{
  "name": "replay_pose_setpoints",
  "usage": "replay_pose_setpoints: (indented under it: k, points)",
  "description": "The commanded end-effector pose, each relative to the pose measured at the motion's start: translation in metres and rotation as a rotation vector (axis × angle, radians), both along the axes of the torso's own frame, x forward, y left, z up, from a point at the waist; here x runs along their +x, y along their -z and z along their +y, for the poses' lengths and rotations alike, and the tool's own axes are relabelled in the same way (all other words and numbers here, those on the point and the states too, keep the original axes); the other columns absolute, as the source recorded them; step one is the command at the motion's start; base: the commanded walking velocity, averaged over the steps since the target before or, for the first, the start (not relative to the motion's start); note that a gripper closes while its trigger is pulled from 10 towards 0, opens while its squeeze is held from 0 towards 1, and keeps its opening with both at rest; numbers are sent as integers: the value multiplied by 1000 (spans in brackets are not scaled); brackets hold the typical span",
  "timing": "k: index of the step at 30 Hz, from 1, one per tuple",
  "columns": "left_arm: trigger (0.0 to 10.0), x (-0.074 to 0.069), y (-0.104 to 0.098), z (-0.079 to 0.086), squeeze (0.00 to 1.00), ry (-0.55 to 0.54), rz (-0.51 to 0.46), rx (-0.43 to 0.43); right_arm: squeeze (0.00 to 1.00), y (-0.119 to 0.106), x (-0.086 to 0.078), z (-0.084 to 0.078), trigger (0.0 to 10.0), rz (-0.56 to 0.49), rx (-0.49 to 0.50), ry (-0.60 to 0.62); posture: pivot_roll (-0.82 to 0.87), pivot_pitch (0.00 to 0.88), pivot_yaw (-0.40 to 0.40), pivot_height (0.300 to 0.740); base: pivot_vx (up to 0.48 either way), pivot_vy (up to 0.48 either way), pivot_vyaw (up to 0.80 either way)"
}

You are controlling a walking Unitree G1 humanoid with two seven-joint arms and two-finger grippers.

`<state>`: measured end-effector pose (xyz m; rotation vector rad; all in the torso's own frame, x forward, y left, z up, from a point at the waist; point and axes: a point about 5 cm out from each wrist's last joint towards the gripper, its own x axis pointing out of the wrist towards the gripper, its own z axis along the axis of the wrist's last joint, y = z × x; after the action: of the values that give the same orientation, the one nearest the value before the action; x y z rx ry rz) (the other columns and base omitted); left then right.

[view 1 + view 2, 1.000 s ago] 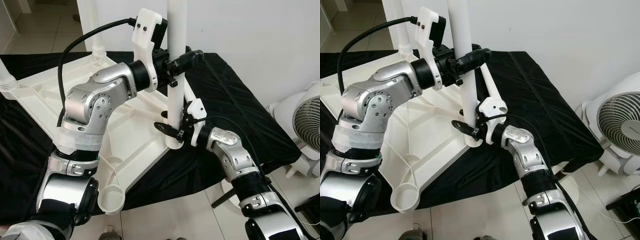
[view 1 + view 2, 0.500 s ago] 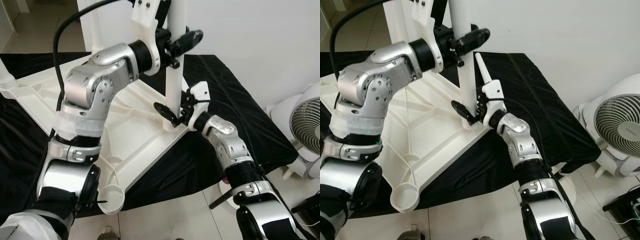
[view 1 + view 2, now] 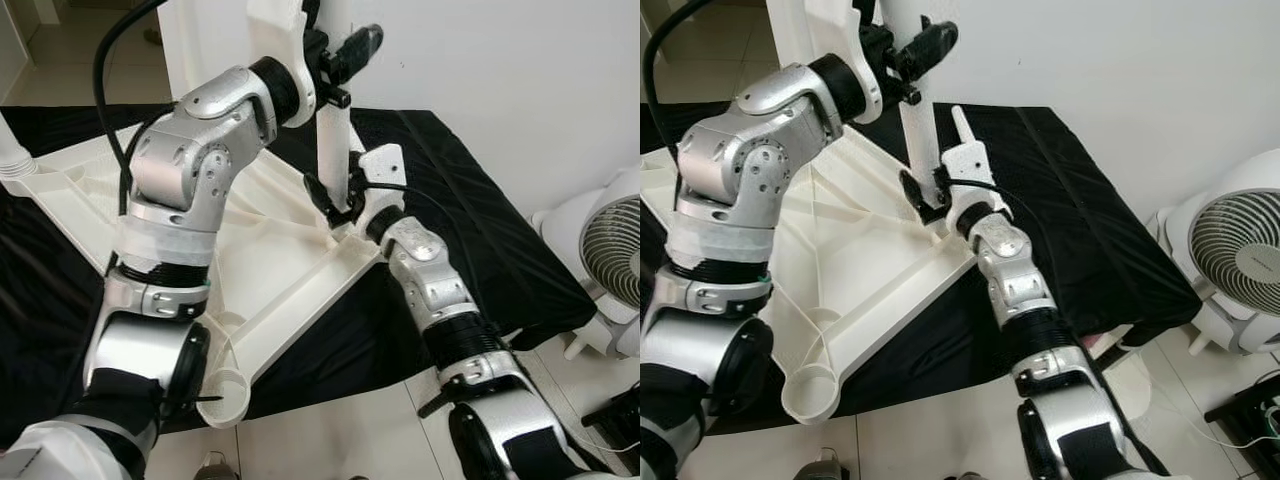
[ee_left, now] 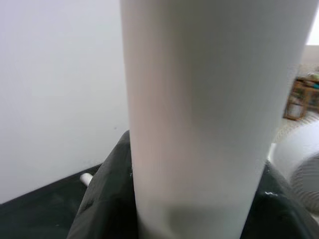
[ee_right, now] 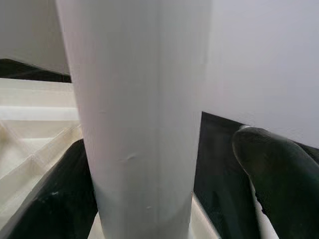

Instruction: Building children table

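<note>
— At the right-hand corner of the upturned tabletop (image 3: 270, 290), what's holding the leg (image 3: 333, 150)?
— Right claw (image 3: 335, 200) open around the leg, low near its socket; left claw (image 3: 335, 60) clamped higher. It stands on the black-draped bench (image 3: 480, 230).
— Risk?
— Uneven pushing could tilt the leg, jamming it or lifting the tabletop.

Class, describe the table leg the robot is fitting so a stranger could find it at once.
Start at the white upturned tabletop lying on the black cloth. At its right-hand corner stands a plain white leg. Unlike the other legs, it is held by the left end effector only, high up, with the right open around it near its foot.
</note>
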<state>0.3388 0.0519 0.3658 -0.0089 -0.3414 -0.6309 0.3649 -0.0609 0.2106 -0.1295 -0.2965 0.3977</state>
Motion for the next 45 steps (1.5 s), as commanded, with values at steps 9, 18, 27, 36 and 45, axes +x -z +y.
replay_pose_setpoints:
  k: [9,18,27,36,45]
  points:
    - [10000,-5,-17,-18,0,-97,-75,-6,0,11,3,-5,10000,17,38,274,122,31,-84,740,0,0,0]
    - [10000,-9,-14,-32,0,-80,-67,-12,0,0,4,4,10000,-54,25,285,122,33,-90,740,0,0,0]
    - [10000,-11,-14,-35,0,-69,-74,-3,0,-2,4,8,5020,-50,30,283,125,33,-88,740,0,0,0]
    - [10000,-12,-15,-38,0,-67,-79,2,0,2,6,7,0,-27,34,305,125,33,-88,740,0,0,0]
    - [10000,-15,-19,-37,0,-77,-119,8,0,7,7,5,0,3,50,329,133,27,-93,740,0,0,0]
